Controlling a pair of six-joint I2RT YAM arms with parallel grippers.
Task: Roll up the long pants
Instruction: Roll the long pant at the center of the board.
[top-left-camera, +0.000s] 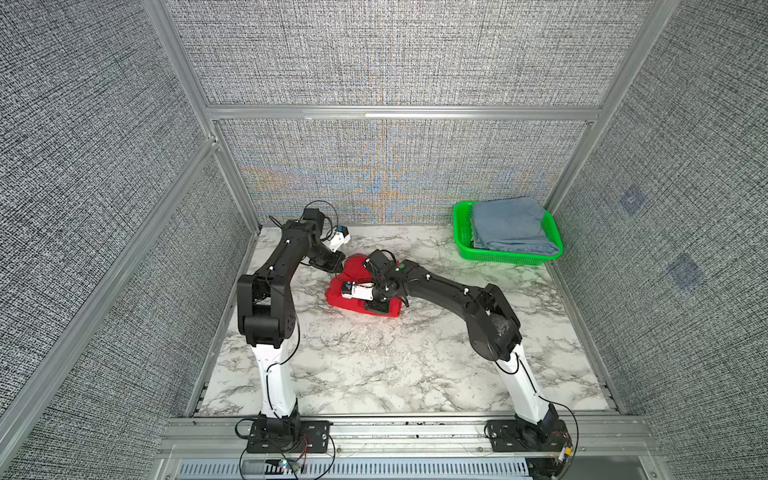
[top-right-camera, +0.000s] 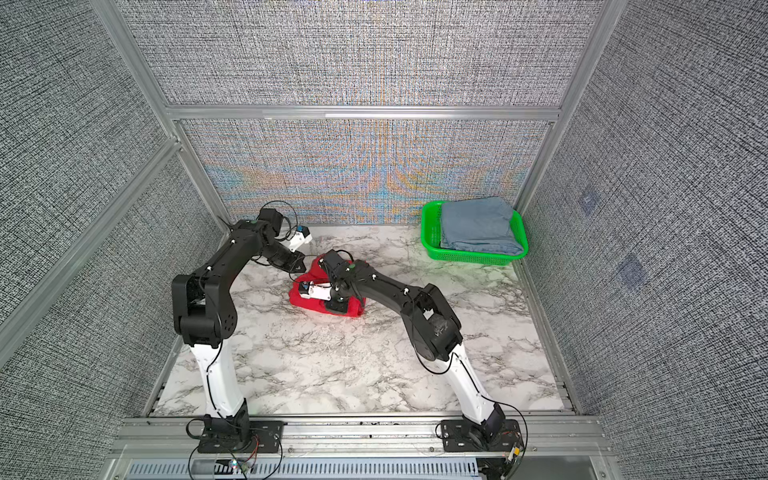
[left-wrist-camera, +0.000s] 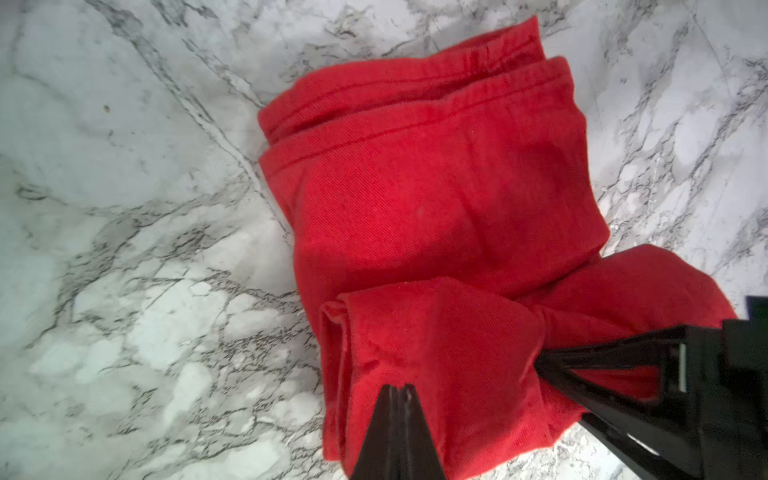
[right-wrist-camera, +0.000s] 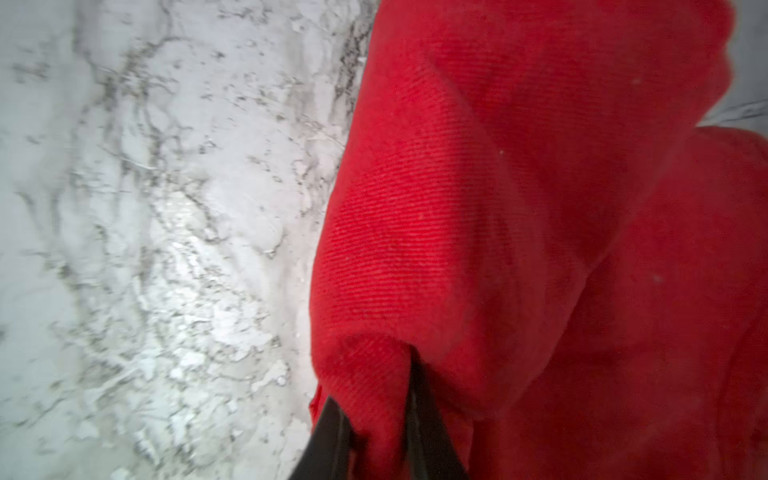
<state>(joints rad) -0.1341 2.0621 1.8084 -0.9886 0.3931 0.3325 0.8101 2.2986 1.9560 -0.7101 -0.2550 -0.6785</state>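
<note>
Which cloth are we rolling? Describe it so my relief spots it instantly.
Start at the marble table and look near its middle. The long pants lie there in a bundle, bright red, unlike the blue-grey cloth folded in the green basket.

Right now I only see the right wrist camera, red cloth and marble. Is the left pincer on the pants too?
Observer: The left pincer is shut, tips together at the edge of the pants; whether it pinches cloth, I cannot tell.
Operator: Anything else on the table?
Observer: A green basket in the far right corner, holding folded jeans.
Operator: How do the pants lie?
Observer: A compact bundle, mid-table, layered hems showing at one end.
</note>
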